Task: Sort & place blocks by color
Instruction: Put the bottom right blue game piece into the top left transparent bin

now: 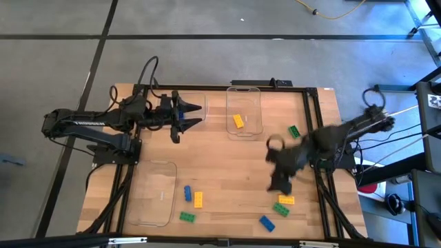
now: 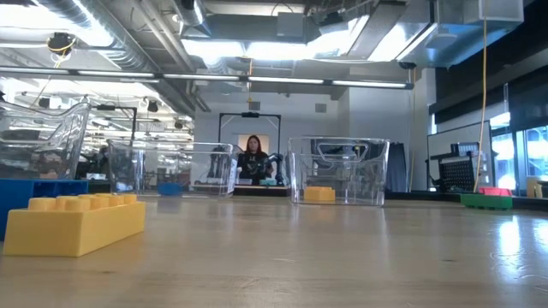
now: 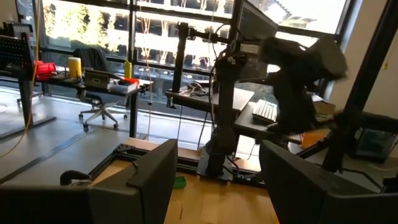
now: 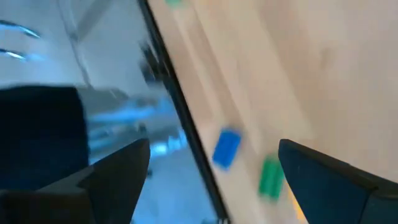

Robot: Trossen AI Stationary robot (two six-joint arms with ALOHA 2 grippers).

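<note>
One yellow block (image 1: 238, 121) lies in the far clear tray (image 1: 256, 93). A green block (image 1: 293, 131) lies to its right on the table. Near the front edge lie a blue (image 1: 187, 193), a yellow (image 1: 198, 200) and a green block (image 1: 187, 217), and further right a yellow (image 1: 286, 200), a green (image 1: 280, 209) and a blue block (image 1: 267, 222). My right gripper (image 1: 279, 184) hangs open and blurred above that right group. Between its fingers (image 4: 118, 177), the wrist view shows the blue (image 4: 226, 148) and green (image 4: 270, 177) blocks. My left gripper (image 1: 201, 114) waits open at the far left, raised.
A second clear tray (image 1: 141, 207) lies at the near left. In the low view a yellow block (image 2: 73, 222) stands close at the left, and a person (image 2: 254, 158) is far behind the table. Bare wood lies between the two groups of blocks.
</note>
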